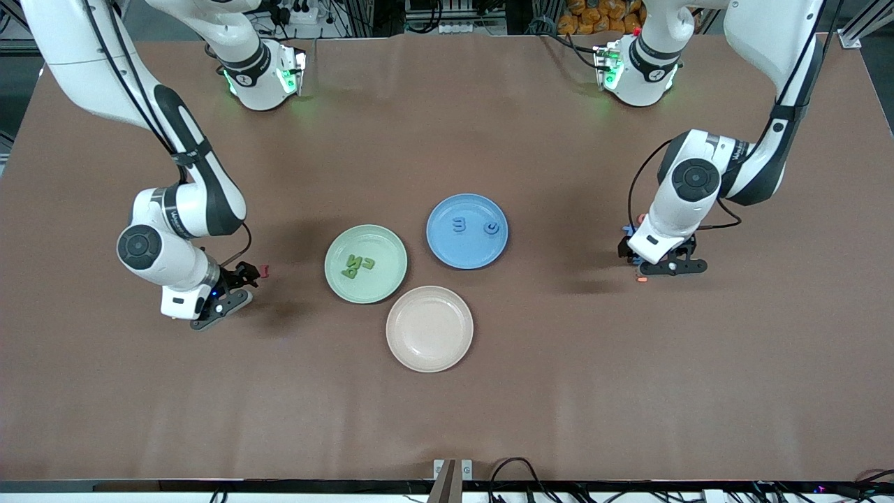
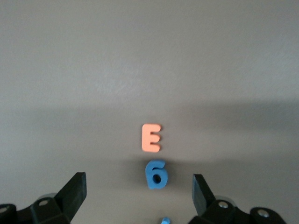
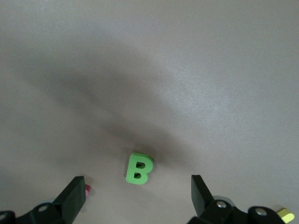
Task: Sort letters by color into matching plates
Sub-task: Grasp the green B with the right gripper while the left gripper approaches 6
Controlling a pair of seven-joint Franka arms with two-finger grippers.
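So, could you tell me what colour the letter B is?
Green B; clearest in the right wrist view.

From my station the table (image 1: 447,419) wears a matt brown covering, smooth, with faint creases like paper or thin cloth. My three plates look like matt plastic: the mint green plate (image 1: 383,279), the blue plate (image 1: 447,248) and the beige-pink plate (image 1: 429,349), each with a soft sheen at the rim. The orange E (image 2: 151,137), the blue 6 (image 2: 155,174) and the green B (image 3: 138,169) look like soft foam, matt, with rounded edges. Both arms have glossy white plastic shells with black joints. The left gripper (image 2: 139,196) and the right gripper (image 3: 138,196) show fingers of dull black plastic.
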